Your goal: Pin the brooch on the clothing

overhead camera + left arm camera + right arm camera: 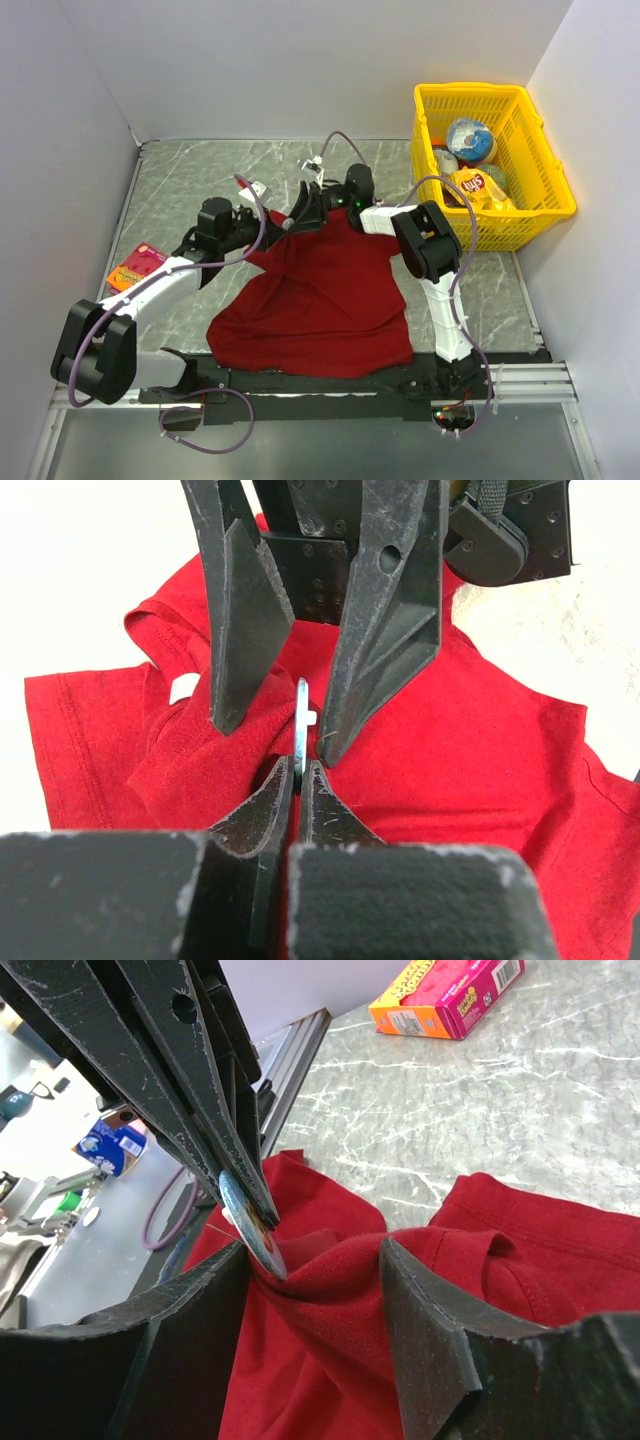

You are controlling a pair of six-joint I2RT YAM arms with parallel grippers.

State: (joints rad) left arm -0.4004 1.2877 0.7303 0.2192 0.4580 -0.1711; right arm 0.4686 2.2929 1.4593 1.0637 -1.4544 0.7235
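Note:
The dark-red T-shirt, the clothing, lies spread on the table with its far edge drawn up into a peak where both grippers meet. In the left wrist view my left gripper is shut on the brooch, a thin whitish disc seen edge-on. The right wrist view shows the brooch pressed into a bunched fold of the shirt. That fold fills the gap between the fingers of my right gripper, which is closing on it. The brooch's white clasp shows just left of the fold.
A yellow basket with snack packets stands at the back right. An orange-and-pink flat packet lies at the left beside the left arm. White walls close in the marble table on three sides.

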